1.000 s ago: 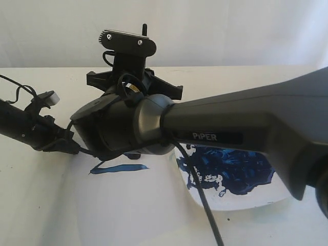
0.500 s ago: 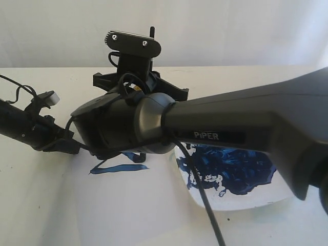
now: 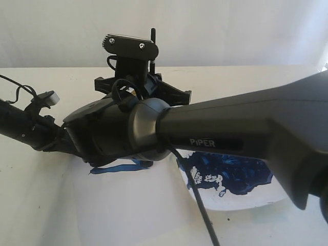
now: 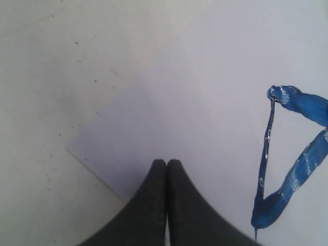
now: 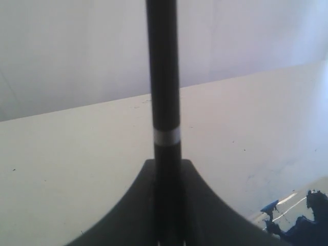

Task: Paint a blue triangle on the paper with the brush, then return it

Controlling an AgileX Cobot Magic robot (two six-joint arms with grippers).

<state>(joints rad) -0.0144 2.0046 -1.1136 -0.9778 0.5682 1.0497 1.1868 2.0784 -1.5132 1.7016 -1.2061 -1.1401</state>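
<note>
The brush [image 5: 165, 77], a thin black stick with a silver band, stands between the fingers of my right gripper [image 5: 166, 166], which is shut on it. In the exterior view the brush's top end [image 3: 152, 43] pokes up behind the wrist camera, and its bristles show just below the right arm. The blue triangle [image 4: 302, 163] lies as a wet dark-blue outline on the paper [image 4: 205, 92]; part of the blue triangle [image 3: 110, 168] shows below the arm. My left gripper [image 4: 166, 163] is shut and empty, resting on the paper near its corner.
A white plate [image 3: 256, 202] smeared with a large dark-blue paint blotch [image 3: 236, 169] sits right of the paper [image 3: 133, 210]. The right arm [image 3: 241, 133] spans the scene, with a black cable [image 3: 202, 215] hanging below it. The left arm [image 3: 28, 128] reaches in from the left.
The right wrist has tilted and slid slightly left and down over the triangle, and the brush's top end has shifted right. The left arm has stayed put.
</note>
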